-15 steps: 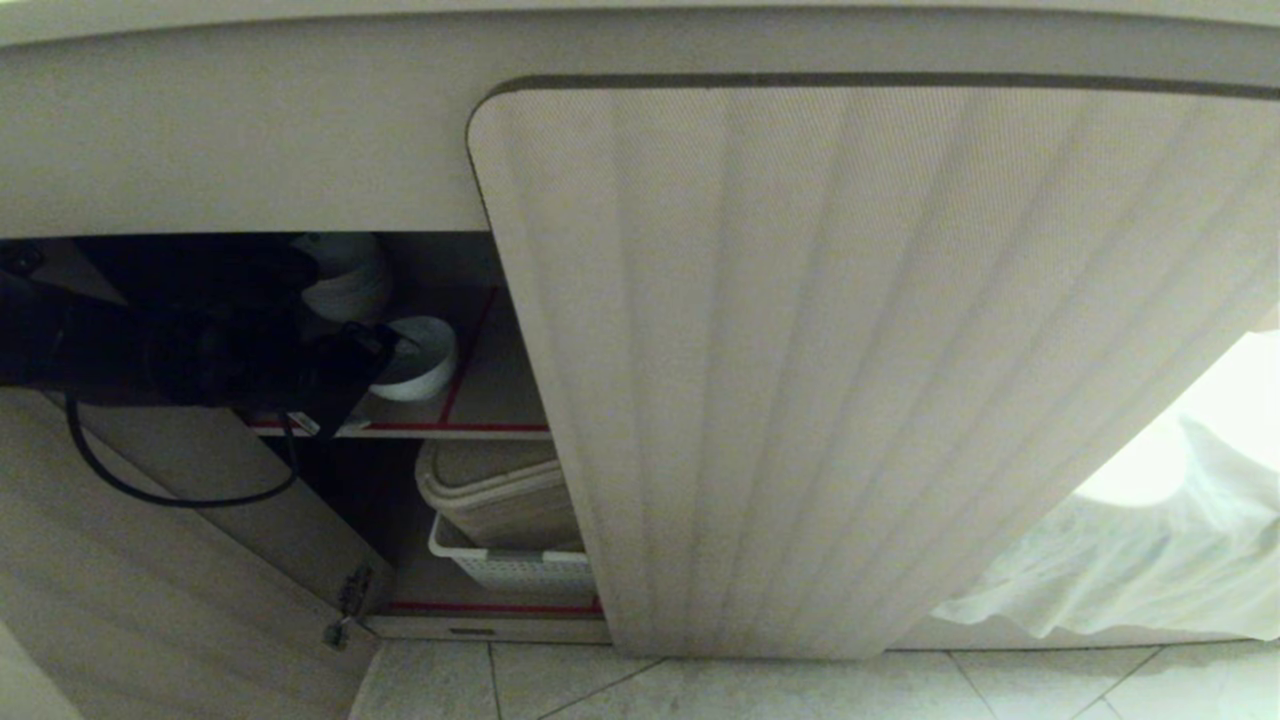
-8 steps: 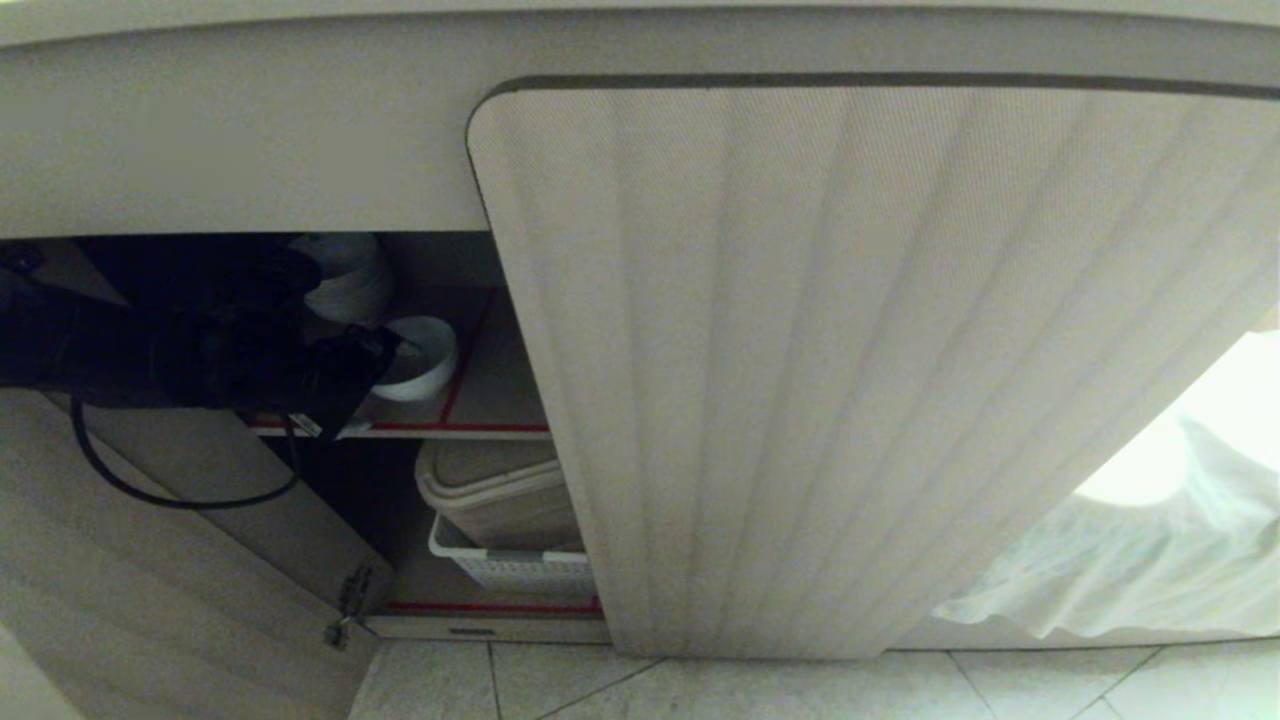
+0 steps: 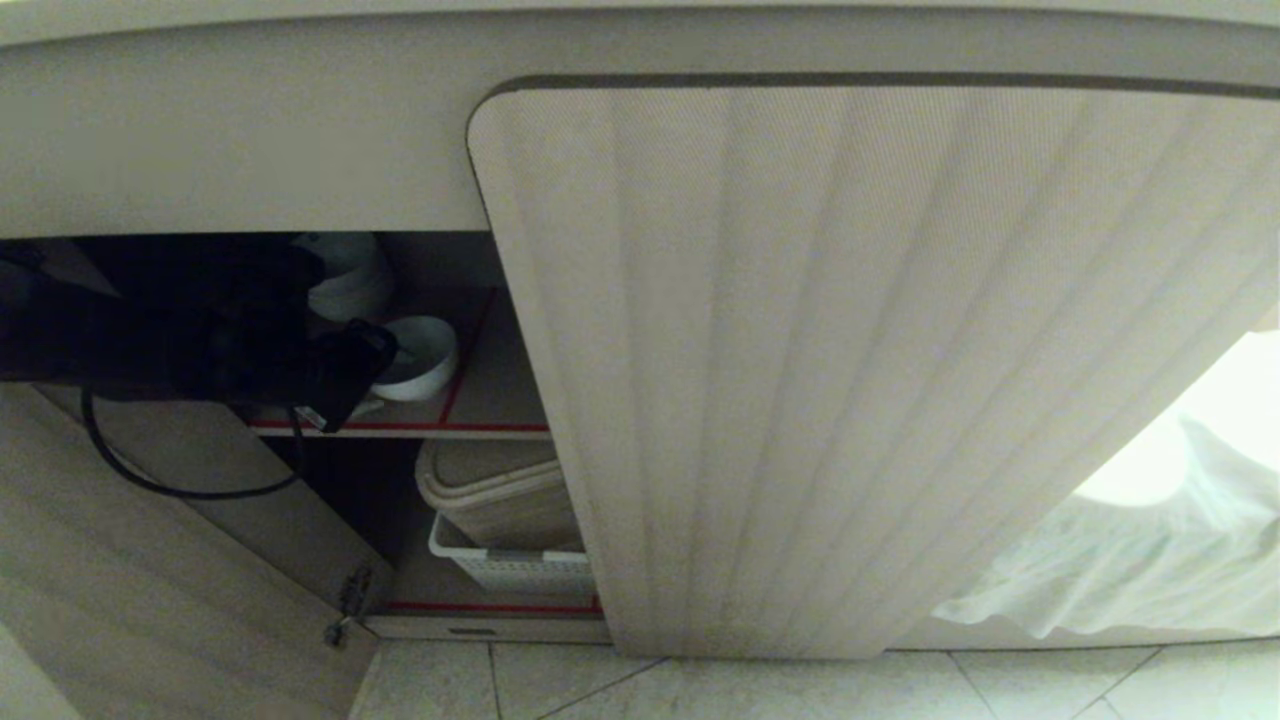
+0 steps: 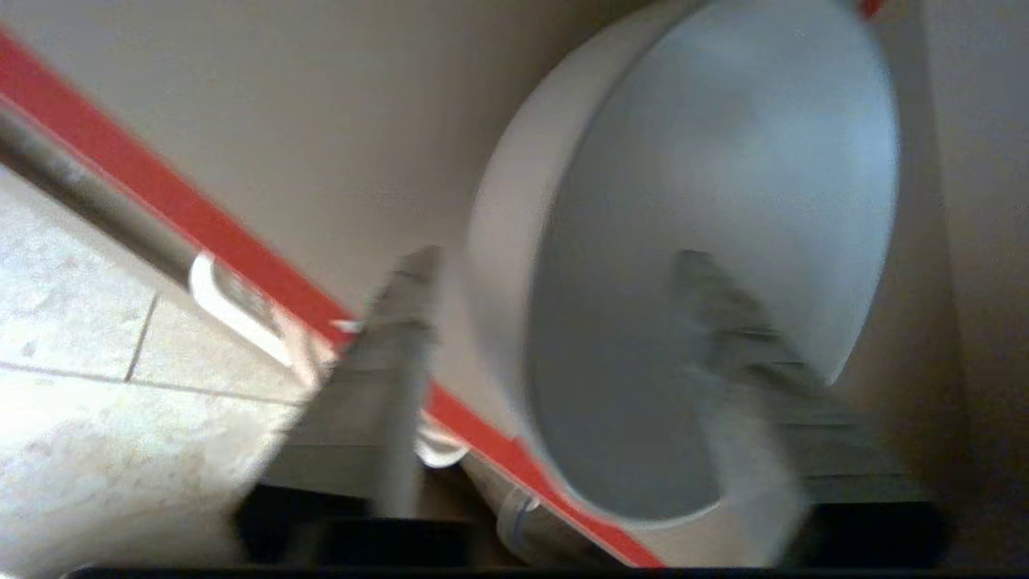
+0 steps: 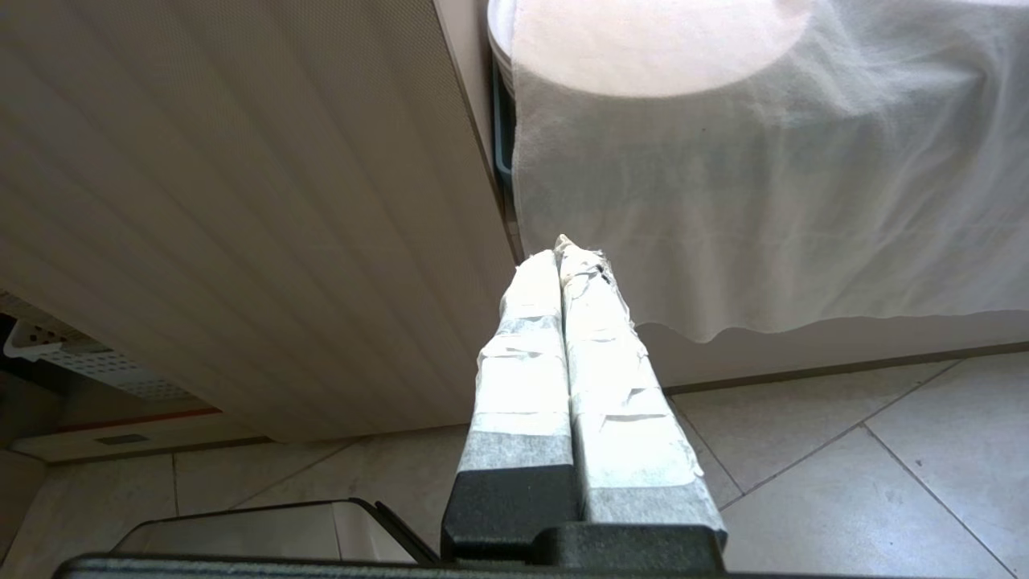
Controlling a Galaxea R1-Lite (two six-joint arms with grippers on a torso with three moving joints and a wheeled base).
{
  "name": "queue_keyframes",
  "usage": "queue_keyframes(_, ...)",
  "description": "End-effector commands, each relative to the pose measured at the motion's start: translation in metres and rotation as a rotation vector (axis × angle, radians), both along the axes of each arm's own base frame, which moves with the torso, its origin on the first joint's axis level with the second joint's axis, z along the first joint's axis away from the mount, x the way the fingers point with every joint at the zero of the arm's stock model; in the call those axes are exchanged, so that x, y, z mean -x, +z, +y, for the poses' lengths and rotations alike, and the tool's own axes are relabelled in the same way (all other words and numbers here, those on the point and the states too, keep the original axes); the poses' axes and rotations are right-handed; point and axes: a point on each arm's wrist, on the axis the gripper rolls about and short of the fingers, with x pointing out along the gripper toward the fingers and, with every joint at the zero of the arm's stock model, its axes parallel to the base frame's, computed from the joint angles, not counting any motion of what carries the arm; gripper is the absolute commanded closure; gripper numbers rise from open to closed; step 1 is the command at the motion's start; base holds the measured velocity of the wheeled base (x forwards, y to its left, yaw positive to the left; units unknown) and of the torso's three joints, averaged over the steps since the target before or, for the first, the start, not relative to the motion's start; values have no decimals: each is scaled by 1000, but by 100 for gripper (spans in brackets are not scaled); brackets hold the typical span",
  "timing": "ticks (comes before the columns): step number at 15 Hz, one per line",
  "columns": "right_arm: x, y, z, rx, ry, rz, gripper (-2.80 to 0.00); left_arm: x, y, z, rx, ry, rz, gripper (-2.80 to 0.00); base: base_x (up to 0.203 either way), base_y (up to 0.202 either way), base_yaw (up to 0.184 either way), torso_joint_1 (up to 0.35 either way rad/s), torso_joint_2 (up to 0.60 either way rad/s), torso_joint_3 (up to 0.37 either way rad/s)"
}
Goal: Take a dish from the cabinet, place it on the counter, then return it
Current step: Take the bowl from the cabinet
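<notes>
The left arm (image 3: 150,340) is a bulky matte black casing, rounded at the joints, with a thin black cable (image 3: 180,480) looping in a slack curve beneath it. Just behind the pincer, a small white label (image 3: 305,418) sits on the black housing. The left gripper (image 4: 555,322) has two flat grey fingers (image 4: 402,354), ridged across in steps, rising from a black base. The right gripper (image 5: 560,256) has two long fingers (image 5: 522,362) wrapped in crinkled white tape, frayed at the tips, with bare black plastic at the roots where they meet a black mounting block.
</notes>
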Motion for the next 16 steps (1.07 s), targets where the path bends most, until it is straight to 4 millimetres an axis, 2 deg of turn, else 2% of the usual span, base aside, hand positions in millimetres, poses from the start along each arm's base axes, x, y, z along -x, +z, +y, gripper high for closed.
queue_keyframes(1,0,0,0,-2,0,0,0,-3,-1,0,5,3,-2,0,0,0,0,0,0,0)
queue_keyframes(10,0,0,0,-2,2,0,0,-4,2,0,4,3,-11,0,0,0,0,0,0,0)
queue_keyframes(16,0,0,0,0,0,0,0,4,13,0,5,1,-29,0,0,0,0,0,0,0)
